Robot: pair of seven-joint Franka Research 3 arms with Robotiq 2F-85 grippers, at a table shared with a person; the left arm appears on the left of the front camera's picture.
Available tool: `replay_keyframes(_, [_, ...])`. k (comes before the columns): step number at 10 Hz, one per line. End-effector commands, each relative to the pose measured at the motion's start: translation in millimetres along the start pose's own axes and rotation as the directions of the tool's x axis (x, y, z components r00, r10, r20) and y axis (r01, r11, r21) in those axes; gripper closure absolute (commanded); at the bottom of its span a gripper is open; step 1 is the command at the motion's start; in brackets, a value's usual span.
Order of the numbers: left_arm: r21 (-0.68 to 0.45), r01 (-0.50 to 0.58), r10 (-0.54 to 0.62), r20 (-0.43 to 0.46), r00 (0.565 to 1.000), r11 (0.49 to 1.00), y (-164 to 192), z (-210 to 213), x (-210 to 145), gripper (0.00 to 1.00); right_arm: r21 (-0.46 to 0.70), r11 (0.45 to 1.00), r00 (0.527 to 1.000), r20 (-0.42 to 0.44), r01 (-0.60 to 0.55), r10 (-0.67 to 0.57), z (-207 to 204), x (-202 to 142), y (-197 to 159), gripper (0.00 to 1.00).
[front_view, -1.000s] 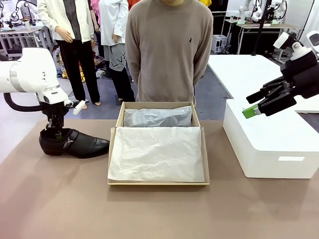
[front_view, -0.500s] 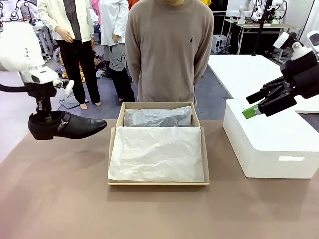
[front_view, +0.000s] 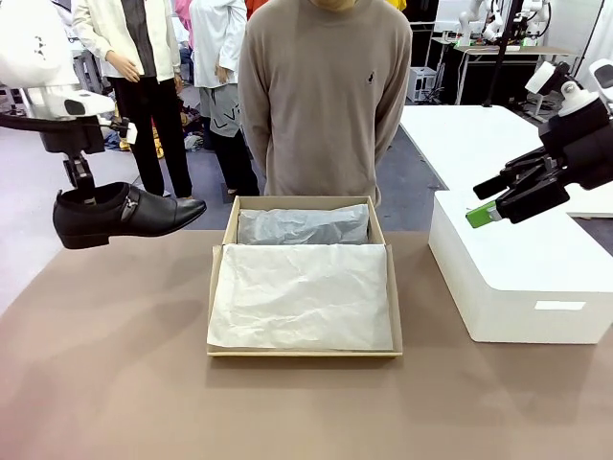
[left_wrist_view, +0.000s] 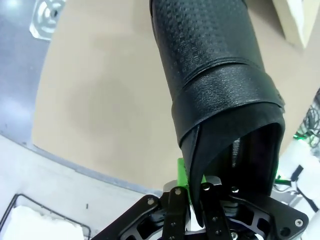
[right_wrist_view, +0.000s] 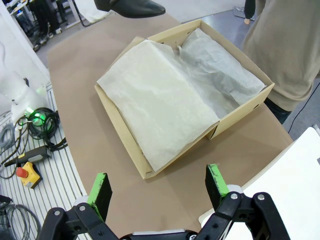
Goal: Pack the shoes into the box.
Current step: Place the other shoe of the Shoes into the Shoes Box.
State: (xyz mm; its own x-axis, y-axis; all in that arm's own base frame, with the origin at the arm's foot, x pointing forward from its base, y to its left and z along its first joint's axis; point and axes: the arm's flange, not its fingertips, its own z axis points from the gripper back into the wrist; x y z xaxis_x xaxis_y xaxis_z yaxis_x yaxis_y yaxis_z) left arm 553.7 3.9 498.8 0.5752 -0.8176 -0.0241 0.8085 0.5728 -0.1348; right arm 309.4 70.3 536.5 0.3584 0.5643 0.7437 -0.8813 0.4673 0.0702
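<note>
The left gripper (front_view: 80, 188) is clamped on the heel collar of one black dress shoe (front_view: 124, 215); in the left wrist view one finger sits inside the shoe's (left_wrist_view: 215, 75) opening and the other, with its green pad (left_wrist_view: 182, 171), presses on the outside of the back rim, so the left gripper (left_wrist_view: 195, 182) pinches the leather between them. The shoe hangs in the air, clear of the brown table (front_view: 115, 383), roughly level, its toe pointing towards the tan cardboard shoebox (front_view: 217, 278) and ending just short of the box's far left corner; the side strap and small buckle face the camera.

The shoebox lies open in the middle of the table, in front of a person in a beige sweater (front_view: 326, 96) who stands at the far side. A sheet of white tissue paper (front_view: 302, 297) covers most of its inside; crumpled greyish paper (front_view: 302, 225) fills the far end.

The right gripper (front_view: 484, 201) hovers above the larger white plastic box (front_view: 517, 278) at the table's right side — its fingers spread wide, holding nothing. From its wrist camera the right gripper (right_wrist_view: 157, 187) looks down on the shoebox (right_wrist_view: 240, 112), with the shoe's toe (right_wrist_view: 132, 6) at the top edge.
</note>
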Motion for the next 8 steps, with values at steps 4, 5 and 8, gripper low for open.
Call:
replay_keyframes(4, [0.000,0.000,0.000,0.000,1.000,1.000,0.0,0.0,0.0,1.00,0.020,1.000,0.999,0.030,-0.018,0.017,-1.0,1.7,-2.9,0.00])
replay_keyframes(5, [0.000,0.000,0.000,0.000,1.000,1.000,0.0,0.0,0.0,1.00,0.020,1.000,0.999,0.030,-0.018,0.017,-1.0,1.7,-2.9,0.00])
replay_keyframes(8, [-0.005,-0.087,0.087,0.029,0.996,0.996,-11.4,1.8,7.8,1.00,0.020,1.000,0.999,0.030,-0.018,0.017,-1.0,1.7,-2.9,0.00])
